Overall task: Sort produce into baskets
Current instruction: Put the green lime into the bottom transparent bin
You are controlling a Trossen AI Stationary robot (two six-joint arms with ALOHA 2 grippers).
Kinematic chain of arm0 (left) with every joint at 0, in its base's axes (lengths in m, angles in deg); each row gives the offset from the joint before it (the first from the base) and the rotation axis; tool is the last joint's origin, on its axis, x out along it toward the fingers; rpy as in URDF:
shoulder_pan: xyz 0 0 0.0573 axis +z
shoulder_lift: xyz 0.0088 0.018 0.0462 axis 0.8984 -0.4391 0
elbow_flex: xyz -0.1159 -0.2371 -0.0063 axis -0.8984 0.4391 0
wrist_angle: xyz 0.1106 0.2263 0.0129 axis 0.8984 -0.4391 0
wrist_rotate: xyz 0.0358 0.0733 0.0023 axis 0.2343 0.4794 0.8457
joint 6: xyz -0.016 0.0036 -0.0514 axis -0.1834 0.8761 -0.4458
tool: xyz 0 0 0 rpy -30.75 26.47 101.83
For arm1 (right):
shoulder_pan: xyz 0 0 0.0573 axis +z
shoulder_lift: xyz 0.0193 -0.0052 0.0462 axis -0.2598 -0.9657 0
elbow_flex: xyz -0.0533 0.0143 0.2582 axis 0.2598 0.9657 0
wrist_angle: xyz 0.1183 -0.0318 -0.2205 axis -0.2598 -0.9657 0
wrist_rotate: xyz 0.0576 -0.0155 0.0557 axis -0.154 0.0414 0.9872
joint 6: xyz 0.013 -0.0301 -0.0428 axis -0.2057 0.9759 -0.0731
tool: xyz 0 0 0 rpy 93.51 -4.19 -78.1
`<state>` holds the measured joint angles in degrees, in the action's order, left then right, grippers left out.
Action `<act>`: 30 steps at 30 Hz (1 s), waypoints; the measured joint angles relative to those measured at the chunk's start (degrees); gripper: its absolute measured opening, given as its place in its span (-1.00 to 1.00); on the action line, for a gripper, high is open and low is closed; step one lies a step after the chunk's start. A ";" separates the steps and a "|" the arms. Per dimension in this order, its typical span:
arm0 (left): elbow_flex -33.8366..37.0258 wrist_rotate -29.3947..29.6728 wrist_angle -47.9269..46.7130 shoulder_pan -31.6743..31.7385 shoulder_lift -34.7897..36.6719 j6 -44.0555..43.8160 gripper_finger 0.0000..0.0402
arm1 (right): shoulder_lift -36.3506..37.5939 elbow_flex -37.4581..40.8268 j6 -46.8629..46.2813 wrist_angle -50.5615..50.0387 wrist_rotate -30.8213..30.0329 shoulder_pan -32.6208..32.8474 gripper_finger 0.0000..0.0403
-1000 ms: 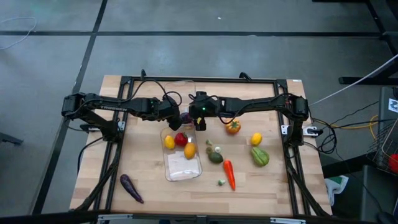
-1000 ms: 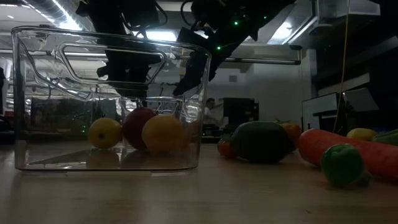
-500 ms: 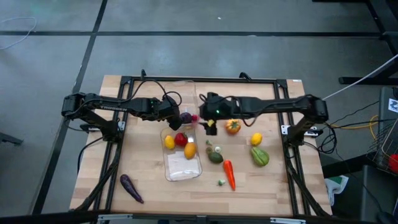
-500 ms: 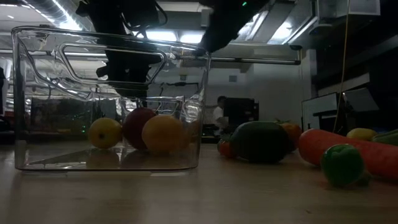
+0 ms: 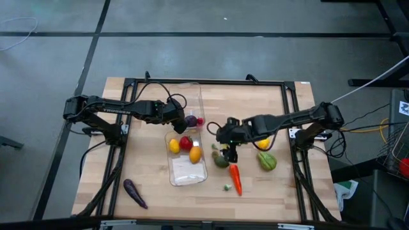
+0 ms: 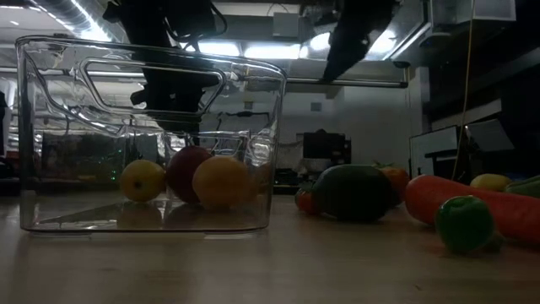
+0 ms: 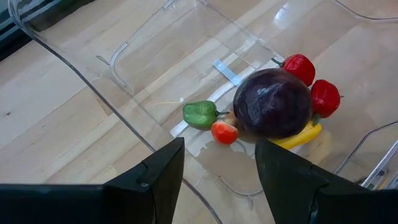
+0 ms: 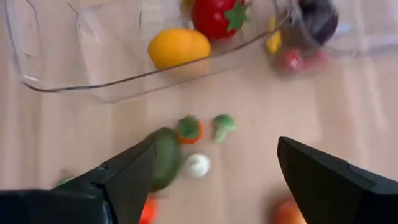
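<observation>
- The near clear bin [image 5: 187, 160] is lying with its long axis running from the table's front toward its back, a yellow lemon [image 5: 173, 145], a red fruit [image 5: 185, 142] and an orange fruit [image 5: 195, 154] being kept at its far end while its near half is left bare.
- A second clear bin [image 5: 186, 102] is set just behind it on the same line, holding a dark purple round vegetable [image 7: 272, 103], two red pieces [image 7: 313, 83], a small green pepper [image 7: 200, 114] and a yellow piece.
- The left gripper [image 5: 181, 119] is being held above that far bin, jaws parted and nothing carried.
- The right gripper [image 5: 228, 142] is hanging over loose produce to the right of the near bin, fingers spread wide and empty.
- Beneath it an avocado [image 5: 221, 160] is lying, with tiny pieces beside it.
- The carrot [image 5: 235, 179] is pointing toward the front edge, slightly slanted.
- The aubergine [image 5: 135, 193] is lying diagonally near the front left, well apart from everything, with open board around it.
- A green vegetable [image 5: 266, 160] and a lemon [image 5: 263, 142] are sitting near the right rail.
</observation>
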<state>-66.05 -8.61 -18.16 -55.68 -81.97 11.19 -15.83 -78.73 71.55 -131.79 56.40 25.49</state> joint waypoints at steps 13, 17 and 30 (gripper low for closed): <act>0.00 -0.01 0.00 -0.02 0.00 -0.24 -0.03 | -2.68 0.04 -16.43 -0.73 -0.33 7.49 0.64; 0.00 -0.02 0.00 -0.02 0.00 -0.24 -0.03 | -5.79 0.04 -16.39 -0.80 -1.45 7.79 0.64; 0.00 -0.01 -0.02 -0.02 0.00 -0.29 -0.03 | -14.36 0.07 -15.96 -1.28 -1.41 7.07 0.64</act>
<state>-66.05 -8.62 -18.18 -55.70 -81.97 10.91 -30.19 -78.66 55.60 -133.07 54.99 32.56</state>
